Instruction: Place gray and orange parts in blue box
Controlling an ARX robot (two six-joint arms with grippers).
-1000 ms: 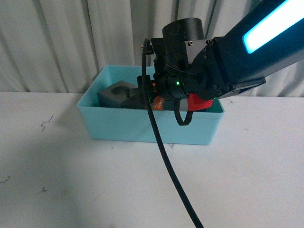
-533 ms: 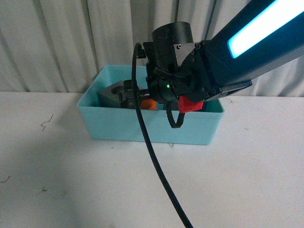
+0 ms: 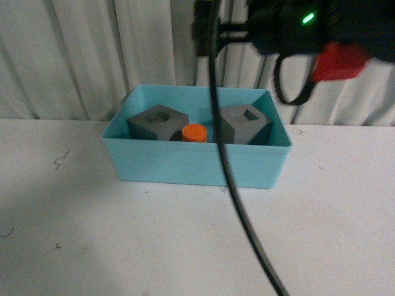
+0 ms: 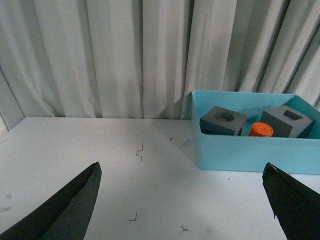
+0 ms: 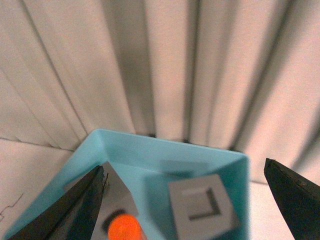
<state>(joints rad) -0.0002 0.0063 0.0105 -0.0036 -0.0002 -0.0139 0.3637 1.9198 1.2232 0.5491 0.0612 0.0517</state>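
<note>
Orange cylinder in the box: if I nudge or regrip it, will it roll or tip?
The orange cylinder stands on its flat end between the two gray cubes, so it probably won't roll as it sits. It looks short and squat, so tipping seems unlikely; once on its side it would likely roll until the blue box wall stops it. It looks rigid.

Bare white tabletop (image 3: 92, 234) lies open before the turquoise plastic bin (image 3: 197, 163); a black cable (image 3: 231, 185) crosses in front.
</note>
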